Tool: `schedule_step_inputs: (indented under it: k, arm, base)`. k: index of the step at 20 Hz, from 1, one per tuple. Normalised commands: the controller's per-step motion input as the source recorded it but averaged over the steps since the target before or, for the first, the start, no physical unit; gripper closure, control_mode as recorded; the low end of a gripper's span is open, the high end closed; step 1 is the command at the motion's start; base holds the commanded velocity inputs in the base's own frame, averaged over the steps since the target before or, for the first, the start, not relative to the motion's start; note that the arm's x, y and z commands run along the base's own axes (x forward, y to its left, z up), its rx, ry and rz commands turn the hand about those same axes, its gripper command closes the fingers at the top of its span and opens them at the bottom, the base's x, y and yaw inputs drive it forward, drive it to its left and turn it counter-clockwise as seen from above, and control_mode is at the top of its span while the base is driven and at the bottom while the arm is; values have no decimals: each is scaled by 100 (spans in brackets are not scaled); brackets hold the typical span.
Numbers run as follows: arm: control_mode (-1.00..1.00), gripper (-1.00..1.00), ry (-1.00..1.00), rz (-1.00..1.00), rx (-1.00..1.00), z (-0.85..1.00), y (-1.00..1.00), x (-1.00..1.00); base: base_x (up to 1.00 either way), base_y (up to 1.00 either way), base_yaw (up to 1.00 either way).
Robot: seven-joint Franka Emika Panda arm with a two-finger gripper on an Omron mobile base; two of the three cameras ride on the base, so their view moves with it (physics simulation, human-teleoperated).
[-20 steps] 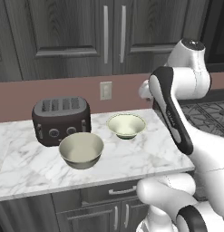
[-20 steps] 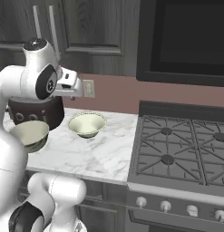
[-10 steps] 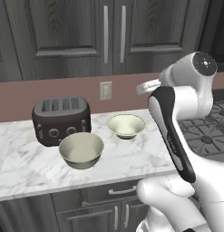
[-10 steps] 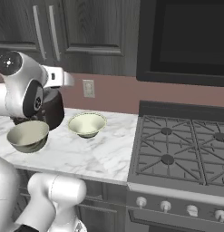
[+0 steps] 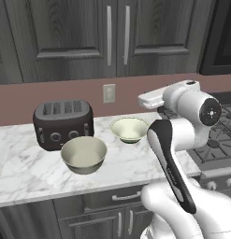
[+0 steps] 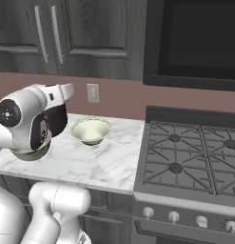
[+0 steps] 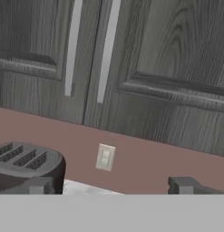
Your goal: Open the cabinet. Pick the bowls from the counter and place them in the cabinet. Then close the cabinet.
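Observation:
The cabinet [image 5: 84, 37] hangs over the counter with both doors shut; its two long silver handles [image 7: 108, 50] stand side by side in the hand view. On the counter [image 5: 28, 172] sits the larger beige bowl [image 5: 83, 154], and the smaller whitish bowl [image 5: 130, 129] lies behind it to the right, also in the right base view [image 6: 91, 130]. My gripper [image 7: 111, 186] is open with nothing between its fingertips [image 7: 181, 185]. It hovers above the smaller bowl's right side [image 5: 148, 98] and faces the wall below the cabinet.
A dark toaster [image 5: 63, 123] stands at the back left of the counter, beside the larger bowl. A white wall outlet [image 7: 105, 157] sits on the brown backsplash. The black gas stove [image 6: 185, 157] adjoins the counter on the right, under a dark built-in oven [image 6: 192, 40].
My arm has folded downward, its upper joints dropping lower over the counter's right end while the hand stays near the same spot. The bowls, toaster and cabinet doors have not moved.

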Motion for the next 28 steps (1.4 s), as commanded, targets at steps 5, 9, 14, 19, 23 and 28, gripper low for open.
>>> schedule_step_inputs:
  k: [5, 9, 14, 19, 23, 28]
  arm:
    - [-100, -100, -21, 1, 0, 38, 14, 0]
    - [-100, -100, -7, 0, 0, 72, 5, 0]
    - [-100, -100, -2, 0, 0, 67, 1, 0]
    - [-100, -100, 0, 0, 1, 45, 0, 0]
    - [-100, -100, 1, 0, 2, 13, 1, 0]
    - [-100, -100, 4, 0, 2, 0, 0, 7]
  base:
    - [0, 0, 0]
    - [0, 0, 0]
    - [0, 0, 0]
    - [0, 0, 0]
    - [0, 0, 0]
    - [0, 0, 0]
